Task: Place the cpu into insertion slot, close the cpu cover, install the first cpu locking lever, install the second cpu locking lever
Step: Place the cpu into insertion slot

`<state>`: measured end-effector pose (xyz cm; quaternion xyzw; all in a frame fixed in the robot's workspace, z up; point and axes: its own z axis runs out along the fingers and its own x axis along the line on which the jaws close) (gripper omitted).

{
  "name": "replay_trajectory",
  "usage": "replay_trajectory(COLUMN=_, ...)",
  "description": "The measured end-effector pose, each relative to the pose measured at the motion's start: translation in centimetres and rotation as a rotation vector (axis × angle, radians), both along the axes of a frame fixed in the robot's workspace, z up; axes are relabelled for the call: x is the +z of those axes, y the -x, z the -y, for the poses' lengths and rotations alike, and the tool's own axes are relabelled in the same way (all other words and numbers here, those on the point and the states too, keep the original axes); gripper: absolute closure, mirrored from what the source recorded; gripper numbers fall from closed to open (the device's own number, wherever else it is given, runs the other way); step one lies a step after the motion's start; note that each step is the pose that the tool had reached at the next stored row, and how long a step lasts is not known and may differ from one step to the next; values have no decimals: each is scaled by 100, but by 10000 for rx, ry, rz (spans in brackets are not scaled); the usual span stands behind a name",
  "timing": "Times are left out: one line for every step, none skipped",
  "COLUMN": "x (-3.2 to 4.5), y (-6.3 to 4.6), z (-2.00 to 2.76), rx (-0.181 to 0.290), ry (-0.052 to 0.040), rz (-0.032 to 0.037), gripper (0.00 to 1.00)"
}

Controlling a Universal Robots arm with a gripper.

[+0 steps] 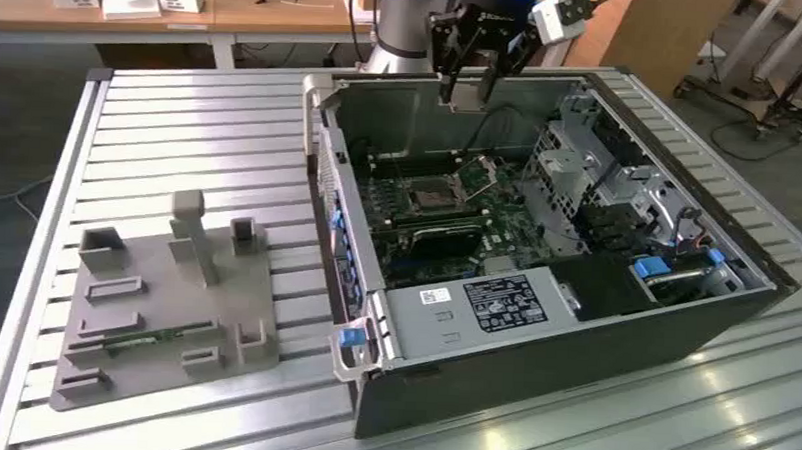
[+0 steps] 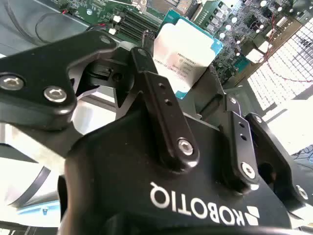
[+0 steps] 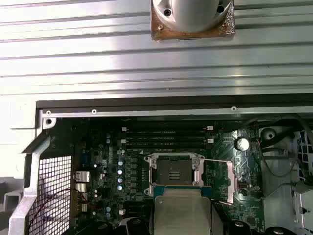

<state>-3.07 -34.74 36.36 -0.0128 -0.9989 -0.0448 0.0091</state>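
Aloft, silver green-edged cpu (image 2: pixel 188 51) in pincer (image 1: pixel 468 97)

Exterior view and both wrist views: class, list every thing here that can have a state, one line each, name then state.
gripper: shut on the cpu.
cpu: held up in the air, not seated.
insertion slot: empty, uncovered.
cpu cover: open, tilted up beside the insertion slot.
computer case: lying on its side, side panel off.
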Motion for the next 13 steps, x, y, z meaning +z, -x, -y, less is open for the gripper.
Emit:
replay_trajectory(x=0, y=0, z=0, rx=0, ry=0, rz=0, gripper=45)
replay_trajectory(x=0, y=0, z=0, rx=0, ry=0, rz=0, gripper=45)
replay_trajectory(x=0, y=0, z=0, rx=0, ry=0, rz=0, gripper=45)
replay_trajectory(x=0, y=0, z=0, rx=0, ry=0, rz=0, gripper=45)
replay_trajectory(x=0, y=0, z=0, rx=0, ry=0, rz=-1, gripper=45)
replay_trajectory(x=0, y=0, z=0, rx=0, ry=0, rz=0, gripper=45)
replay_trajectory(x=0, y=0, z=0, rx=0, ry=0, rz=0, gripper=45)
replay_trajectory(x=0, y=0, z=0, rx=0, ry=0, rz=0, gripper=45)
replay_trajectory(x=0, y=0, z=0, rx=0, ry=0, rz=0, gripper=45)
replay_trajectory(x=0, y=0, z=0, rx=0, ry=0, rz=0, gripper=45)
replay_trajectory(x=0, y=0, z=0, rx=0, ry=0, rz=0, gripper=45)
replay_trajectory(x=0, y=0, z=0, rx=-6, ry=0, rz=-1, gripper=45)
replay_trajectory(x=0, y=0, z=0, rx=-47, ry=1, rz=0, gripper=45)
